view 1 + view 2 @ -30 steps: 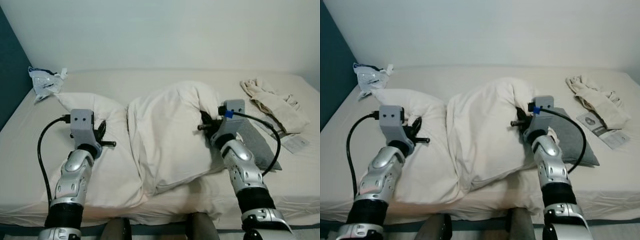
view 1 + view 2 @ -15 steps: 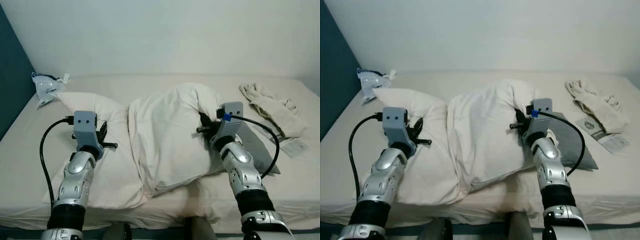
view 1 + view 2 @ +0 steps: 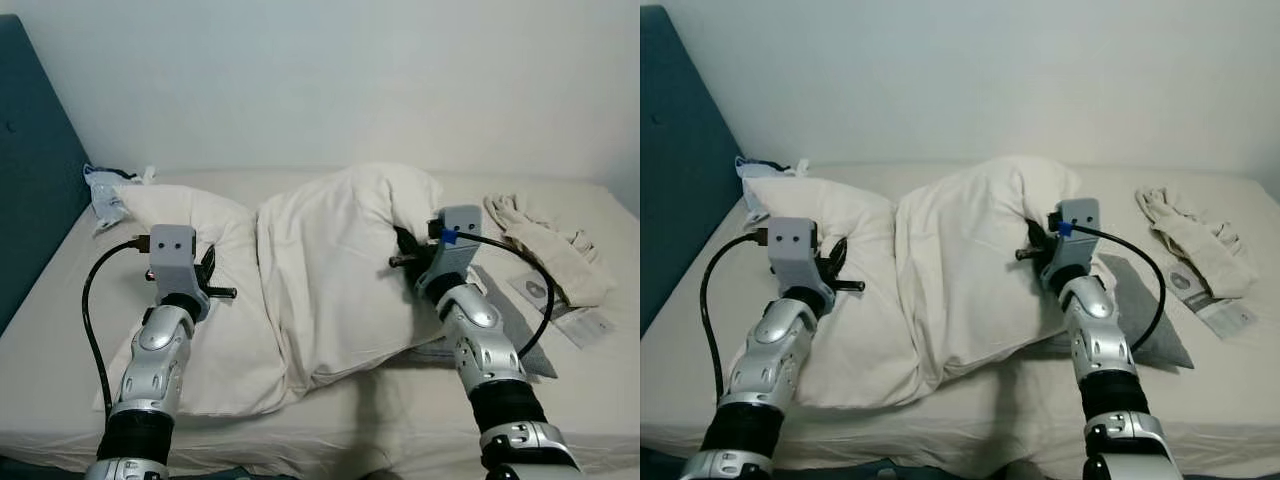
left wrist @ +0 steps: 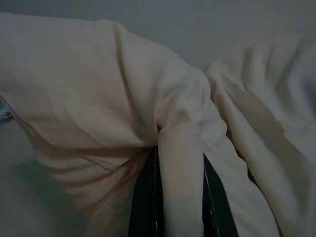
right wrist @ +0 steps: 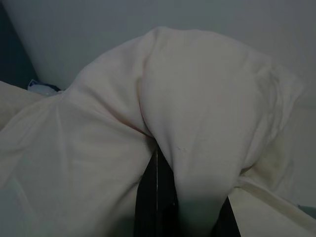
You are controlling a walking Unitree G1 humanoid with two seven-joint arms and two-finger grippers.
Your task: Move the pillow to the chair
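Pillow [image 3: 300, 290] sat frame centre, raised off the bed [image 3: 330, 430]. Left gripper [image 4: 180, 197] and right gripper [image 5: 190, 207] each pinched a fold of it. Grasp done; carry remained, no chair seen.

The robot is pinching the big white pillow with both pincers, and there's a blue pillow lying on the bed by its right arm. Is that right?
Almost. The small pillow by the right arm is grey, not blue, as the right eye view shows. The rest holds: the left pincer and the right pincer each pinch a fold of the big white pillow, held above the bed.
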